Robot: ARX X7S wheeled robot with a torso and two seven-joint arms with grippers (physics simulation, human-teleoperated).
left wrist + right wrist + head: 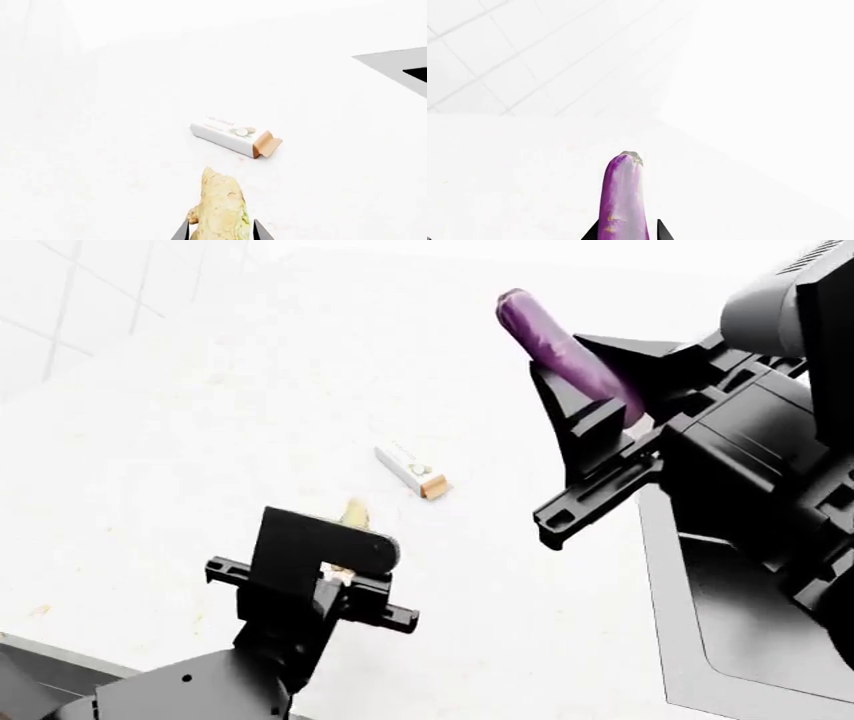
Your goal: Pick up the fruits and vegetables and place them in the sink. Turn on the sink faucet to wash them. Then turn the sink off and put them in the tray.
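White, matte countertop (200, 490) all round, faintly mottled, with a pale tiled wall (507, 60) behind. Well apart from everything else, one small rectangular snack packet (233, 136): white card, printed top, tan flap folded open at one end.

Left gripper (220, 235) clenched on the ginger root (219, 210): knobbly, tan-yellow, rough-skinned, with a small side lobe, jutting out beyond the dark fingertips. Seen from the head camera, only a yellow tip of it peeking past the black jaw plate, raised over the counter just short of the packet.

Right gripper (626, 235) grasping the eggplant (567, 350): glossy, smooth, purple, slender and rounded, with a greyish stub at its free end. Held high and tilted, free end pointing up and away from the robot.

Off to the right, the sink (747, 630): dark flat-walled basin with a straight thin rim, partly hidden under the right arm; its grey corner also at the edge of the left wrist view. Broad bare counter between packet and sink rim, and plenty more toward the wall.
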